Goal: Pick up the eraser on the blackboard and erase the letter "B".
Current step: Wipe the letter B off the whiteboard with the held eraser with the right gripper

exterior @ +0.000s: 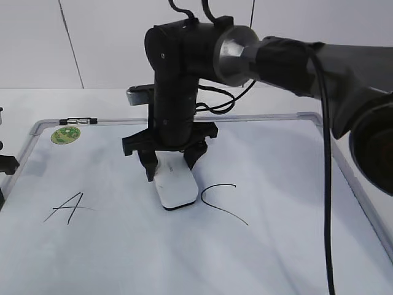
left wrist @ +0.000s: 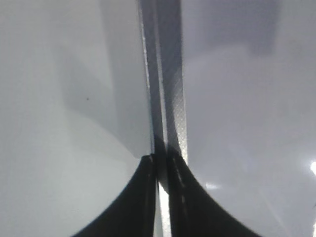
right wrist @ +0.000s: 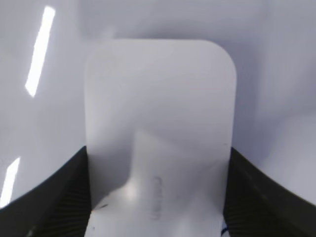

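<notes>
Eraser pinched by the right gripper and pressed to the board between the "A" and the "C"

Exterior view: the right gripper reaches across the middle and pinches the white rounded-rectangular plastic eraser by its long sides, dark base flat on the large white dry-erase blackboard with its grey metal frame, so that sliding it would wipe; it sits between the slanted black "A" and the curvy "C", just where a "B" would stand, and no "B" shows, whether covered or wiped I cannot tell. Left wrist view: the left gripper, pressed together and empty, hangs idle over the grey frame edge. Right wrist view: dark fingers clamp both flanks of the eraser, lettering up.
</notes>
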